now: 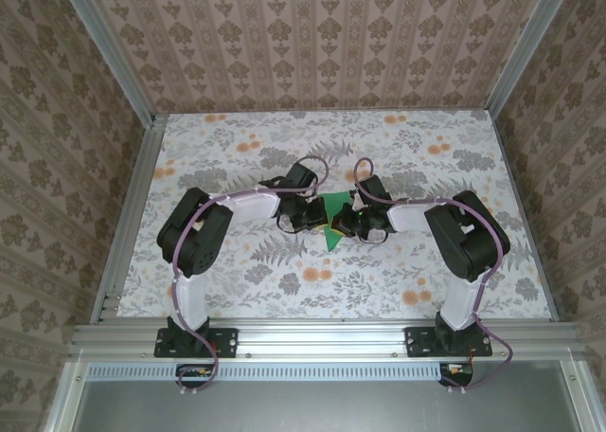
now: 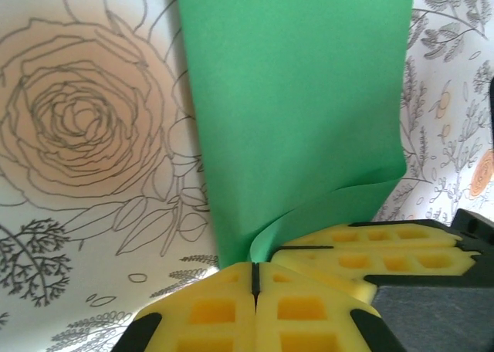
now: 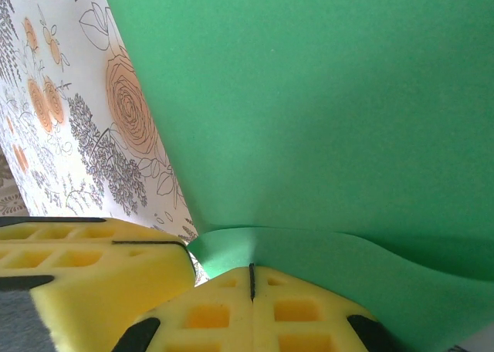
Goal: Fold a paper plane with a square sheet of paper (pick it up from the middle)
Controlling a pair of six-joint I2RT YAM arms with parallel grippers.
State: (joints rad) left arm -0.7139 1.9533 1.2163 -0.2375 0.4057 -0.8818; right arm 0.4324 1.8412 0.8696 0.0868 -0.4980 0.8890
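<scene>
- The square sheet of paper (image 1: 332, 231) sat at the middle of the table (image 1: 237, 290), between your two hands. From above, a small green patch of it was visible and the rest lay under the wrists.
- Close up, the sheet (image 2: 301, 97) rose from the table in a soft curl. I saw a sharp point at its front end.
- Your left hand (image 2: 253, 279) was fully closed, with the sheet's lower edge pinched in the seam between its yellow pads.
- Your right hand (image 3: 251, 279) was likewise fully closed, with a bulge of the sheet (image 3: 324, 97) nipped at its seam.
- The two hands stood just beside each other, tip to tip.
- Judgement: the grasp at the middle looked made. Some folds of the plane were already made.
</scene>
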